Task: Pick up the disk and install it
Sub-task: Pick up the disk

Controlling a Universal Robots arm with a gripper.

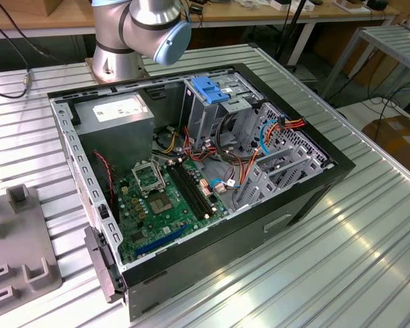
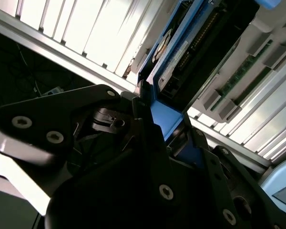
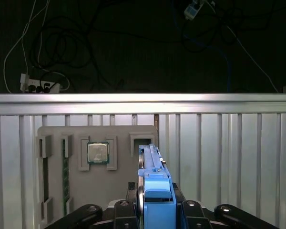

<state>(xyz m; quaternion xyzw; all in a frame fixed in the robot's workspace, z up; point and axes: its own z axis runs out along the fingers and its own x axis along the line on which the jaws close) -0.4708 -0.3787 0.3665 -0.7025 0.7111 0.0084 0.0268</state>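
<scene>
Ribbed aluminium table (image 1: 369, 225) in a lab with benches behind it. An open PC case (image 1: 260, 225) lies on it, and the arm (image 1: 143, 27) rises behind the case.

In both wrist views the pincer (image 3: 155, 210) is clamped on the disk (image 3: 152, 167), its fingers (image 2: 200, 157) pressing on either side of the blue frame. So the disk is in the grasp, off the table.

The disk's long axis runs straight out from the pincer. It is seen edge-on in the first wrist view and with its connector end towards the camera in the second.

Beyond the disk lies a grey fixture (image 3: 119, 191) on the table slats, with a CPU (image 3: 98, 152) seated in one pocket. The disk's far end overlaps the fixture's edge in the picture; I cannot tell how far it is above it.

The cage (image 1: 212, 89) in the case has a blue handle and sits in the back corner farther from the arm's base.
</scene>
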